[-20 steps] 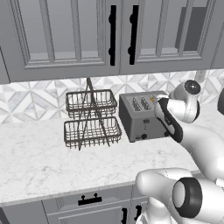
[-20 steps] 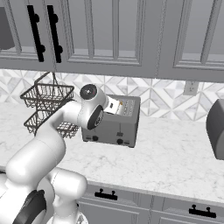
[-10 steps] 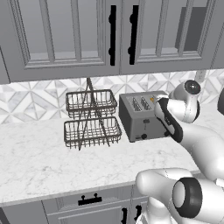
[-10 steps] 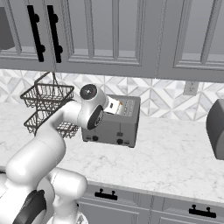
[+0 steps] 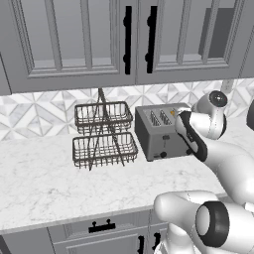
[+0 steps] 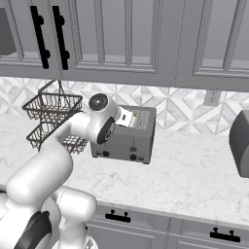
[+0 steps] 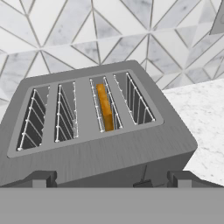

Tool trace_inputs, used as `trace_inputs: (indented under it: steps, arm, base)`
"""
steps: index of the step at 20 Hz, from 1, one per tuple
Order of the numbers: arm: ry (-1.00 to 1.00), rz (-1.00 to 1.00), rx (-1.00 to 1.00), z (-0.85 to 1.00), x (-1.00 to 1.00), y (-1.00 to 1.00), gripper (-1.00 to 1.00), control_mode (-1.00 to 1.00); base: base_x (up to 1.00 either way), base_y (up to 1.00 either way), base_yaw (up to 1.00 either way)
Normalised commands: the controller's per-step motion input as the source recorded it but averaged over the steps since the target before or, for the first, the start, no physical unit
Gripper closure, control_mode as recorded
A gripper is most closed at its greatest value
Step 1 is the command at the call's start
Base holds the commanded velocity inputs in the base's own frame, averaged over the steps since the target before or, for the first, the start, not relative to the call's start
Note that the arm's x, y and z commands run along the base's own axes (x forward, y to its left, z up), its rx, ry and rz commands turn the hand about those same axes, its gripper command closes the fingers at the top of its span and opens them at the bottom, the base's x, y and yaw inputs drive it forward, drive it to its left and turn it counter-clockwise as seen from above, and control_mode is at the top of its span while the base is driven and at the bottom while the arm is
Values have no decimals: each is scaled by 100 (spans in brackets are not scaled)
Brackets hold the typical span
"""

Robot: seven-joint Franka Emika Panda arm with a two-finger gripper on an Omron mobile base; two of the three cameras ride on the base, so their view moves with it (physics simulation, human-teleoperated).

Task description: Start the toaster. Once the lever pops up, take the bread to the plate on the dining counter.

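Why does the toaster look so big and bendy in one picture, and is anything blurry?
Hand view: the toaster sits close, so its edges splay outward; the bread stays sharp. Left and right base views: even flat light, soft shadows, no blur.

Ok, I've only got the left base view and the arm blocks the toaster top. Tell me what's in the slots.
Observer: In the hand view, one bread slice stands on edge in a slot of the toaster, not sticking up above the top.
Operator: Give me the other slots.
Observer: The other three openings show just their wire guides.
Operator: Now the gripper.
Observer: The gripper is open. Its fingertips sit wide apart at the toaster's near edge, clear of the bread.
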Motion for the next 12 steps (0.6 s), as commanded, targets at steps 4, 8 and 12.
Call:
trace_inputs:
  steps: [4,8,12]
  arm:
    - [0,0,0,0,0,0,-100,-100]
    - [0,0,0,0,0,0,-100,-100]
    - [0,0,0,0,0,0,-100,-100]
  base:
    - [0,0,0]
    - [0,0,0]
    - [0,0,0]
